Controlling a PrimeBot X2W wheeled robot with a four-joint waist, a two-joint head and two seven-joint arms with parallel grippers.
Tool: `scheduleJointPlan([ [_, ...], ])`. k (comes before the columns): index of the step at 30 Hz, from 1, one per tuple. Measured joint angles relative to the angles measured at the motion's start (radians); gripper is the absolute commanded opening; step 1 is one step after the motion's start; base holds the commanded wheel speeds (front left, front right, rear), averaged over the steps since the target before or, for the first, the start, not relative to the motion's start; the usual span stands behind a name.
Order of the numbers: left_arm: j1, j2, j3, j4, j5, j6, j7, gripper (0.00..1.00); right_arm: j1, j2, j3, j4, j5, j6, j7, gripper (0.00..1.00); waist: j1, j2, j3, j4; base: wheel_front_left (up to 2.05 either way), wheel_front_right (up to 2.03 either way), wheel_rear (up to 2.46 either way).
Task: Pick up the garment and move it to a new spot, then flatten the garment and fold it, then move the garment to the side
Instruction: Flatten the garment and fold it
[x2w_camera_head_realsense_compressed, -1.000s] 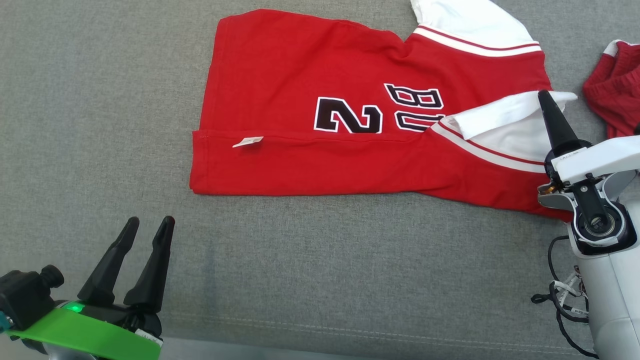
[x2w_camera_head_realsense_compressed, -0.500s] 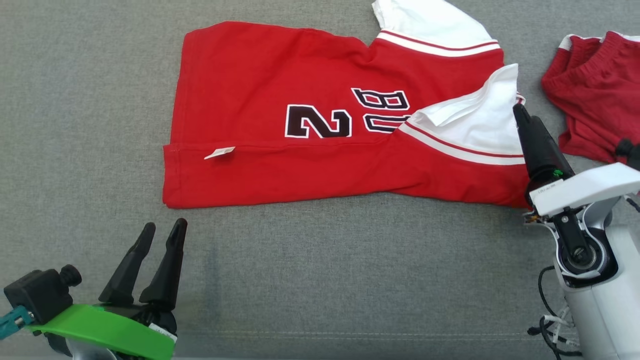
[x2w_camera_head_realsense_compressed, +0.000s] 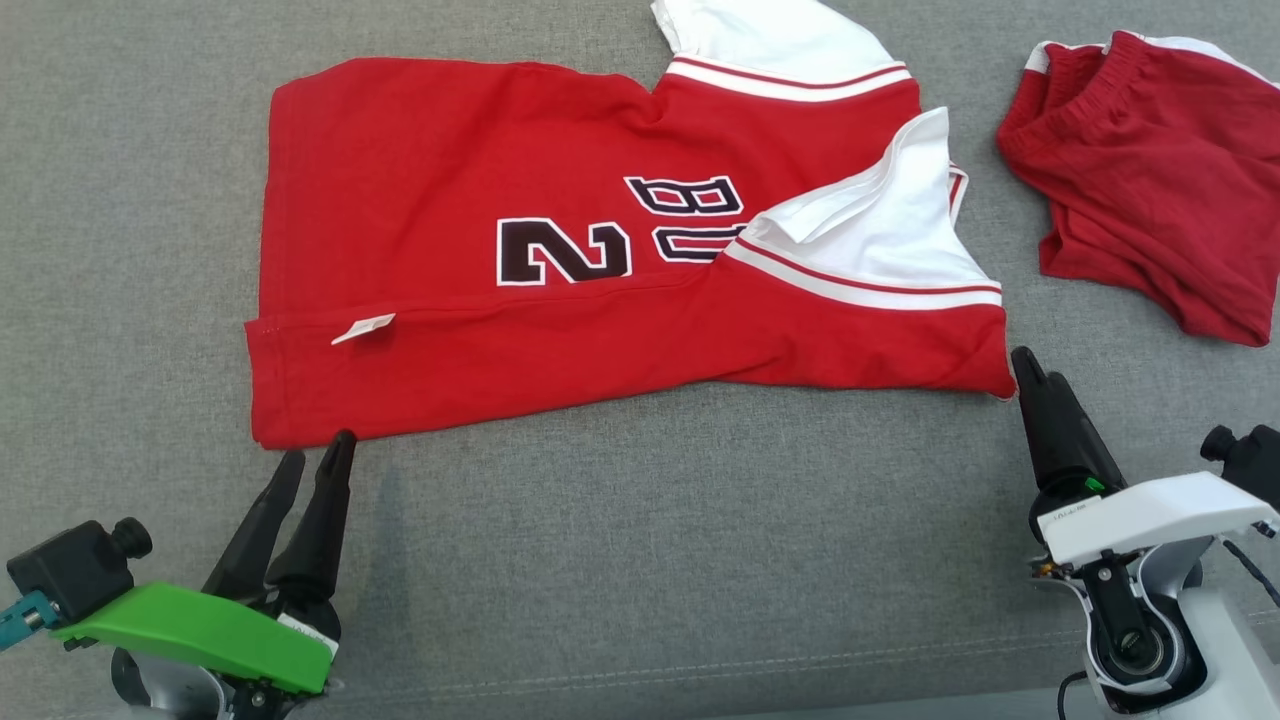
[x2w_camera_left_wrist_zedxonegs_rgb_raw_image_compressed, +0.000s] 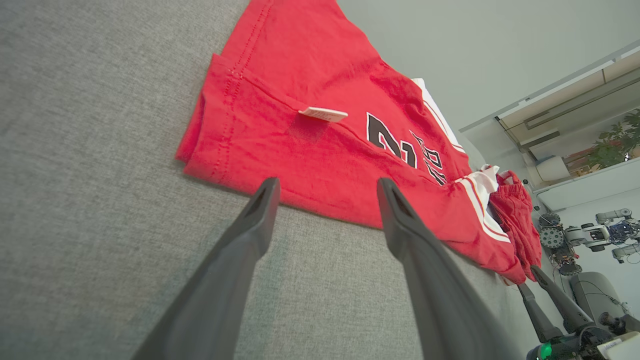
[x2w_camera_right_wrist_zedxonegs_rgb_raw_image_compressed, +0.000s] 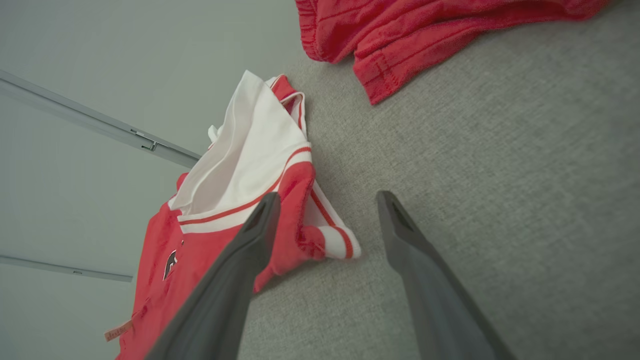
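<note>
Nearest the robot, the left gripper (x2w_camera_head_realsense_compressed: 318, 447) hovers low over the gray fabric surface (x2w_camera_head_realsense_compressed: 640, 560). Its fingers are spread with nothing between them, and their tips sit right at the near left hem corner of the red shirt (x2w_camera_head_realsense_compressed: 450, 180). On the other side the right gripper (x2w_camera_head_realsense_compressed: 1030, 372) is equally empty and spread. Its tips are just beside the shirt's near right corner, where the red cloth ends under the white sleeve (x2w_camera_head_realsense_compressed: 880, 230); in the right wrist view that bunched corner lies against the inner side of one finger. The shirt lies straight ahead of both arms with its long axis running left to right. The hem is toward the robot's left and the sleeves and neck toward its right, so the near long edge stretches from one gripper to the other. Neither arm looks nearer than the other, since each has its own corner in front of its tips, which suits a two-handed pinch along that edge. Just beyond the edge, a strip of shirt looks already turned over, with a small white label (x2w_camera_head_realsense_compressed: 362, 328) on its seam. Farther off lie the number and letters, then the second white sleeve at the far edge. A pair of red shorts (x2w_camera_head_realsense_compressed: 1150, 220) lies apart to the right.
</note>
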Motion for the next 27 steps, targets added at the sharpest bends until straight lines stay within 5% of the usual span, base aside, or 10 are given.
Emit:
scheduleJointPlan([
  [27,-0.090,-0.028,-0.003,0.178,-0.050,-0.050,0.035,1.00,0.033,0.034,0.049,0.019,0.018,0.012,-0.014,1.00,0.0000,0.0000,0.008,0.019,0.00,0.00,0.00],
])
